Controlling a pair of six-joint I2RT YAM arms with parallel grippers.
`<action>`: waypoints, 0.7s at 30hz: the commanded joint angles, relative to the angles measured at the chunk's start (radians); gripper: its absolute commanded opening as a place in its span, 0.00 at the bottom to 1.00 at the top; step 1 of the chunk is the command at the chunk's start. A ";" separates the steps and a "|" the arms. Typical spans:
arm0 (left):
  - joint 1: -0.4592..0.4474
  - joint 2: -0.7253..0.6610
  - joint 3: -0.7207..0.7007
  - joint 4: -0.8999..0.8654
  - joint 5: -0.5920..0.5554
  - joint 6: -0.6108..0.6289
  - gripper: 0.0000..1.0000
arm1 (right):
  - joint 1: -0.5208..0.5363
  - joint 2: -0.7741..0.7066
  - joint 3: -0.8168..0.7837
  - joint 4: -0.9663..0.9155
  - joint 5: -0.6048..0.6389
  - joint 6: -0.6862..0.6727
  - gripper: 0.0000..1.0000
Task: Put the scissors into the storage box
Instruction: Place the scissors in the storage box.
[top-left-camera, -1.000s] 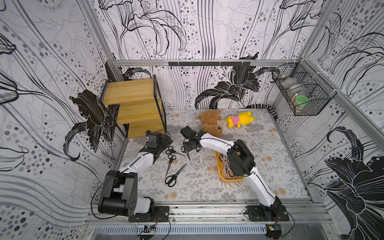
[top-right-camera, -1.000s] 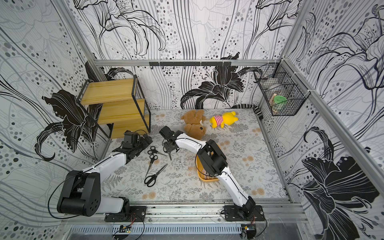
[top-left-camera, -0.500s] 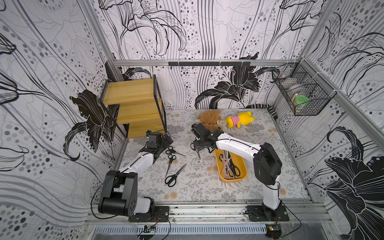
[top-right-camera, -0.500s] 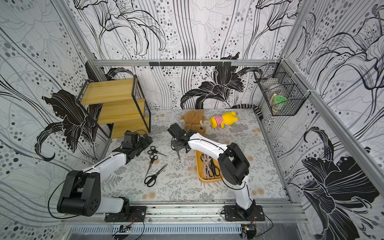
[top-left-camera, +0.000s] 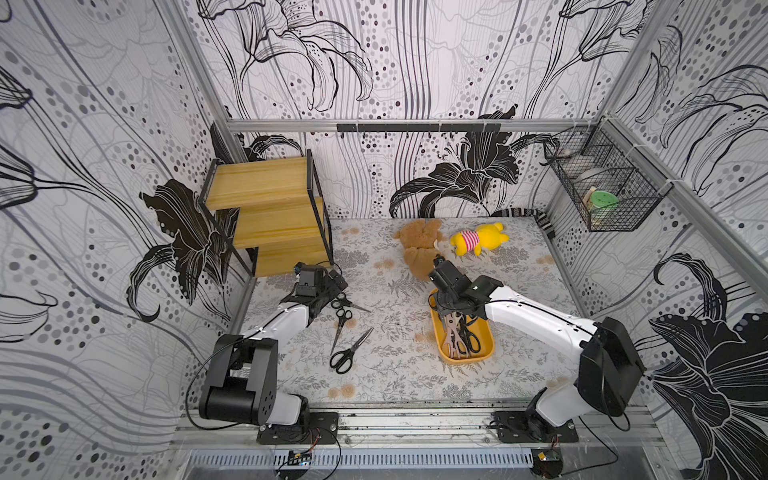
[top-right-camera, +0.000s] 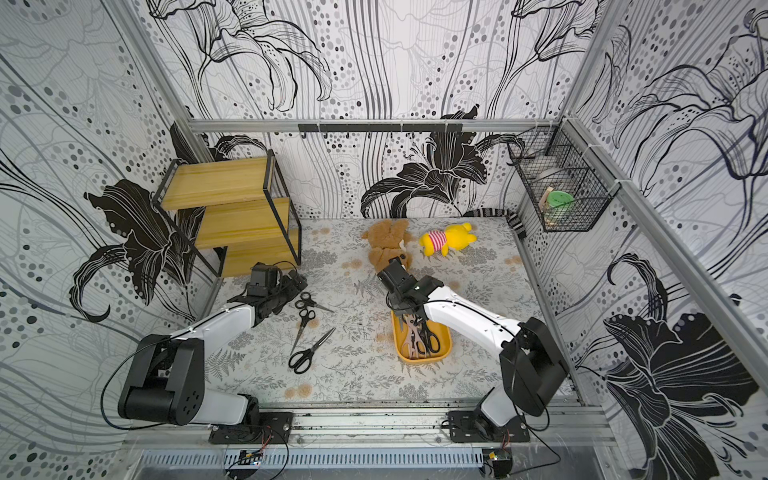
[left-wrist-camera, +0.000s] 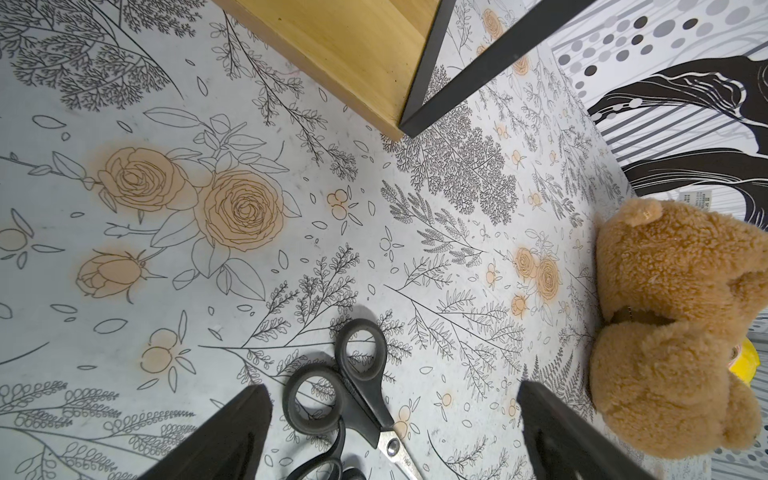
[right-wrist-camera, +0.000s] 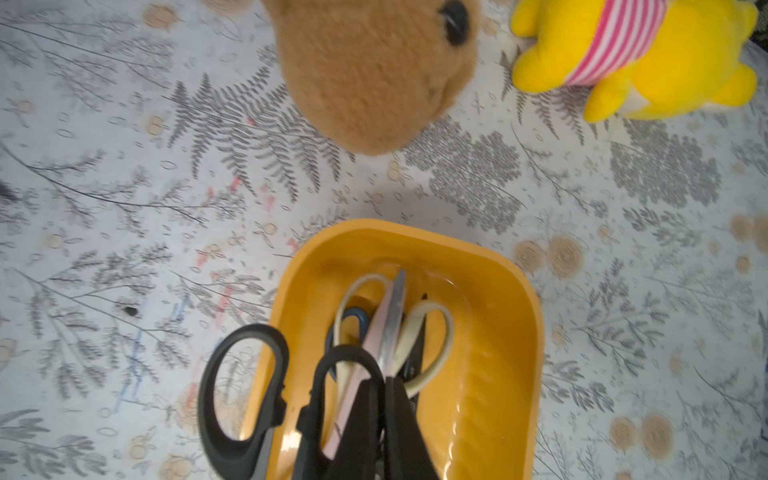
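- bench: we see bare floral cover between the loose scissors and the storage box. There is more from the box to the bench's right edge, and an open strip along the near edge.
- stepped wooden shelf: fills the far left corner; its frame foot stands near the left gripper.
- right arm: reaches from the near right corner to the box's far end.
- brown teddy: just beyond the box's far end, with the yellow plush beside it.
- storage box: right of bench centre; cream shears, a pink pair and a dark blue handle lie inside.
- loose scissors: three black-handled pairs left of centre, well apart from the box.
- right gripper: clenched on a black-handled pair over the box's far end, one handle loop outside the rim.
- left gripper: released, fingers spread either side of the nearest loose pair; we cannot tell whether they touch it.
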 joint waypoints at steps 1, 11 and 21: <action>0.004 0.020 0.001 -0.006 0.004 0.023 0.97 | -0.011 -0.034 -0.069 -0.011 0.045 0.052 0.00; 0.004 0.040 0.011 -0.023 -0.008 0.033 0.97 | -0.023 0.042 -0.169 0.088 0.050 0.103 0.00; 0.004 0.046 0.025 -0.042 -0.035 0.046 0.97 | -0.024 0.055 -0.189 0.103 0.045 0.126 0.22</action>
